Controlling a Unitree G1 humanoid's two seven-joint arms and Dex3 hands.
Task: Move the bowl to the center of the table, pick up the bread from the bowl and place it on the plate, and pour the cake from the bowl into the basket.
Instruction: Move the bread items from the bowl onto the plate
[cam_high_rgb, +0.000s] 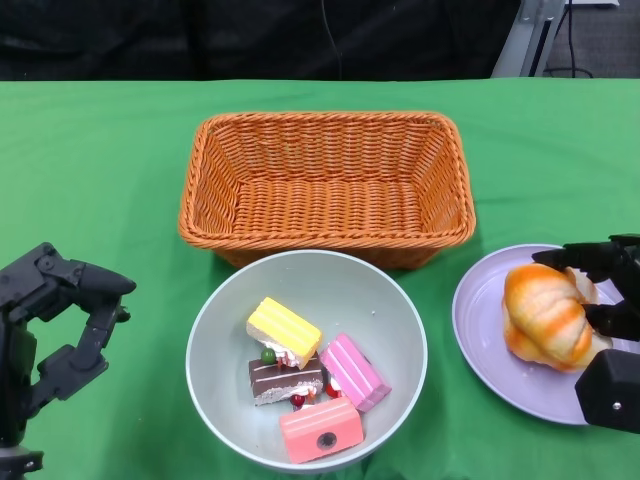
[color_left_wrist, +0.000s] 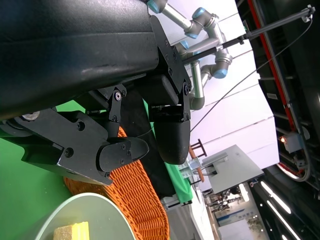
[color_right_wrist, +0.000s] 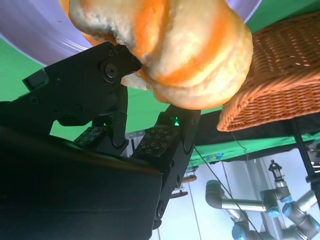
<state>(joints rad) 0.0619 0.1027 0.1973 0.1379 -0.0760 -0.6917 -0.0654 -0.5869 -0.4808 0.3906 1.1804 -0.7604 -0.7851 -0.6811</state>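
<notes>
The step in hand looks like setting the bread (cam_high_rgb: 545, 316) on the plate (cam_high_rgb: 478, 330). To do it well, the right robot hand (cam_high_rgb: 608, 330) should spread its fingers only once the bread rests flat, then draw back without dragging it off the rim. At the right edge of the head frame the bread sits on the plate, this hand's fingers wrapped around it. The left robot hand (cam_high_rgb: 50, 330), lower left, holds nothing, fingers apart. The bowl (cam_high_rgb: 215, 340), lower centre, holds the cake (cam_high_rgb: 305, 378), just before the basket (cam_high_rgb: 325, 180).
</notes>
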